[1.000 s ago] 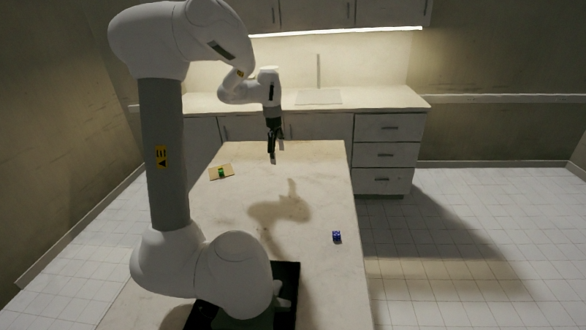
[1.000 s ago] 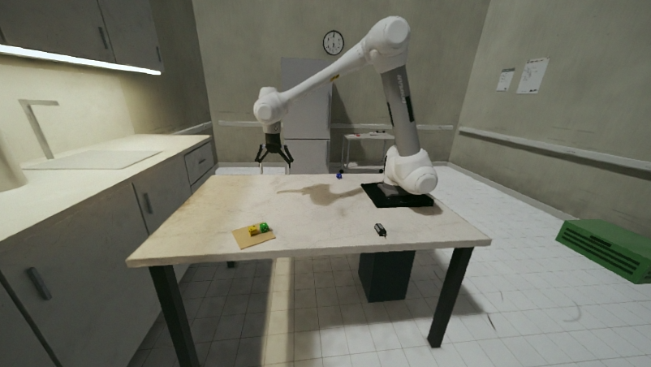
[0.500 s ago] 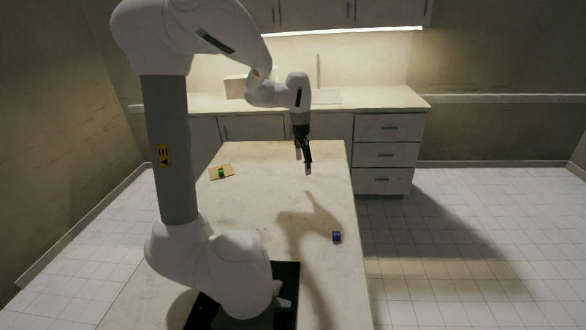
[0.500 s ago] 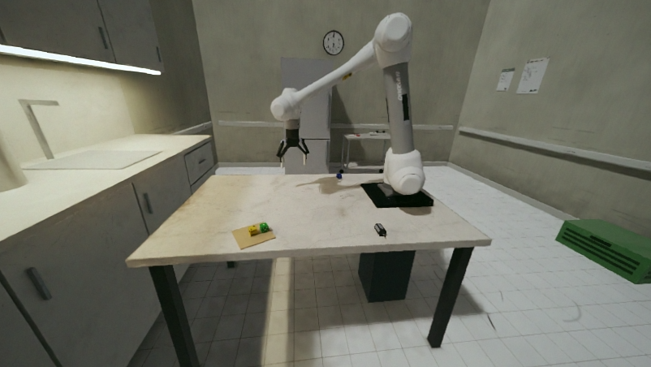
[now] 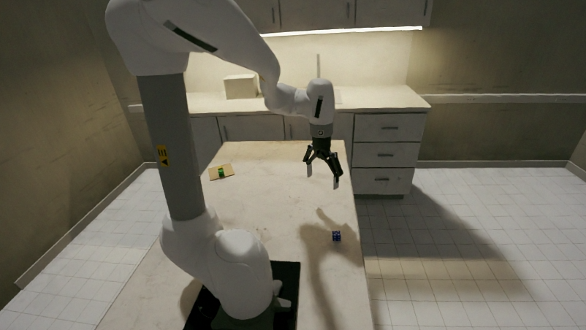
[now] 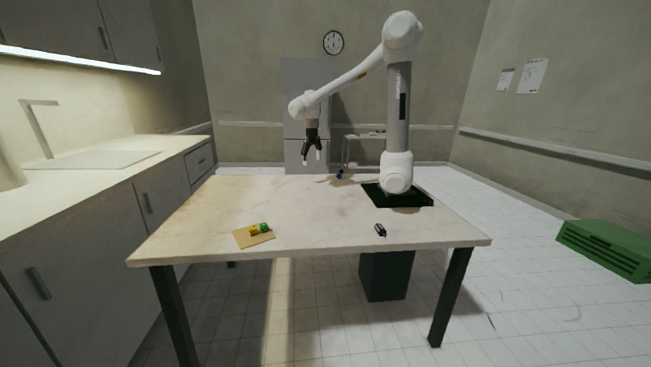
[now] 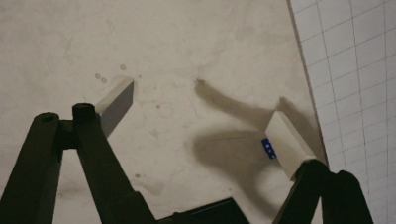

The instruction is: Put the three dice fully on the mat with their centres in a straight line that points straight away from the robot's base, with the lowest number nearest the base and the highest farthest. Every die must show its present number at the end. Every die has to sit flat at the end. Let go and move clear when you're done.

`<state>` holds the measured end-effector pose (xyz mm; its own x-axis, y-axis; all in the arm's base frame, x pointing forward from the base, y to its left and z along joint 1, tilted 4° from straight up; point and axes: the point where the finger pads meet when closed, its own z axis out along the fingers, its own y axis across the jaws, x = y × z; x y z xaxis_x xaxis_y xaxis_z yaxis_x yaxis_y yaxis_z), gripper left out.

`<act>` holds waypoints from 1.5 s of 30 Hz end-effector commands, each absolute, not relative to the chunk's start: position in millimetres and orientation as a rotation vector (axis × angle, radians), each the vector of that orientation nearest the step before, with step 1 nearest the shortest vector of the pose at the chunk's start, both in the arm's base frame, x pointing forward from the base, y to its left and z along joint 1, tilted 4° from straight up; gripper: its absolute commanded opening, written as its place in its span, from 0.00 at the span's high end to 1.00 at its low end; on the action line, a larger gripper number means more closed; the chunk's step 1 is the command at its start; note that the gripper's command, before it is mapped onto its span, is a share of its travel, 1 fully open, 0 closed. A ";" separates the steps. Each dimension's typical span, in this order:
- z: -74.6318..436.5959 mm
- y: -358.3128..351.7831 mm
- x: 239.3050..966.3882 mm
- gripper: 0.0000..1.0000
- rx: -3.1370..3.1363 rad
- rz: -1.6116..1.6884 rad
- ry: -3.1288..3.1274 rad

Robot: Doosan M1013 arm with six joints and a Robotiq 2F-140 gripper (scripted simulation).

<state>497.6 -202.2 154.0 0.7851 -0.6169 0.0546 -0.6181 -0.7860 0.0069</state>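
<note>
While awaiting a place on the mat, blue die (image 5: 336, 235) (image 6: 338, 175) (image 7: 267, 149) alone at lower right of the top view, in shadow near the table's right edge; pips too small to read surely. Wide-open gripper (image 5: 322, 177) (image 6: 311, 158) (image 7: 204, 107) high above the table, holding nothing, fingers down, likely for straddling the die. Beside the right-hand finger in the wrist view, but only by perspective; more lowering and lining up needed.

Farther out, mat (image 5: 213, 174) (image 6: 243, 239) at left-centre of the top view, carrying 2 dice: green (image 5: 221, 172) (image 6: 264, 226) nearer the base plate (image 5: 291, 268) (image 6: 371, 193), yellow (image 5: 221, 166) (image 6: 252, 230) beyond, probably set for the number order. Contact between those 2: cannot tell. Blue's slot dependent on its number; tight mat space, so risk of nudging a neighbour. Level carry advisable, keeping the number up.

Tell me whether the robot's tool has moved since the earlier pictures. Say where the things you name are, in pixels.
Yes: the black tool (image 5: 322, 182) (image 6: 311, 160) (image 7: 204, 107) has moved toward the dotted blue die (image 5: 336, 236) (image 6: 338, 175) (image 7: 268, 148).
</note>
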 end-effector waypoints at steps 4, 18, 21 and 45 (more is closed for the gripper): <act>150.7 -225.7 457.5 0.00 3.042 0.088 -0.762; 129.3 -260.8 332.7 0.00 3.117 0.092 0.021; 128.1 -261.4 327.2 0.00 3.116 0.092 0.057; 122.9 -262.8 304.6 0.65 3.105 0.091 0.205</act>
